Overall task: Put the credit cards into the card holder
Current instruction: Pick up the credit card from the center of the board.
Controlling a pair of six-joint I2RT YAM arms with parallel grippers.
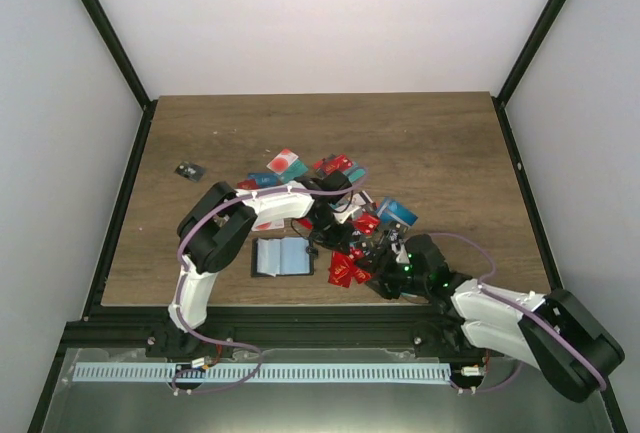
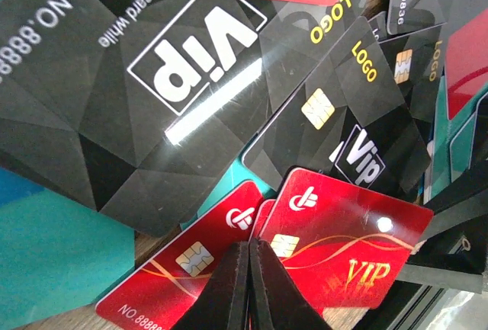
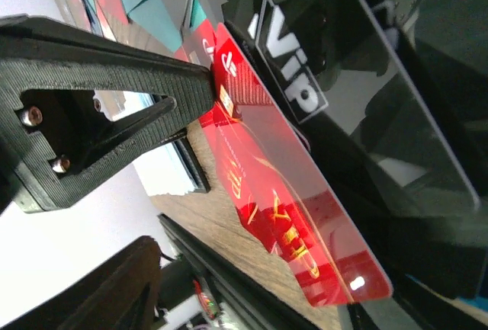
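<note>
Credit cards (image 1: pixel 335 178) lie heaped in red, teal and black at mid-table. The card holder (image 1: pixel 282 257) lies open, flat, left of the heap's near end; its pale pocket side (image 3: pixel 174 168) shows past the cards. My left gripper (image 2: pixel 250 248) reaches into the pile (image 1: pixel 328 235), jaws pressed together on the thin edge of a red credit card (image 2: pixel 268 216) between two other red VIP cards (image 2: pixel 347 257). In the right wrist view the red card (image 3: pixel 267 170) stands tilted off the wood. My right gripper (image 1: pixel 368 265) is open, close beside these raised cards.
A small dark object (image 1: pixel 189 170) lies alone at the far left. Black VIP cards (image 2: pixel 152 78) overlap teal ones under my left wrist. The black rail of the table's near edge (image 3: pixel 229 269) runs just in front of the red cards.
</note>
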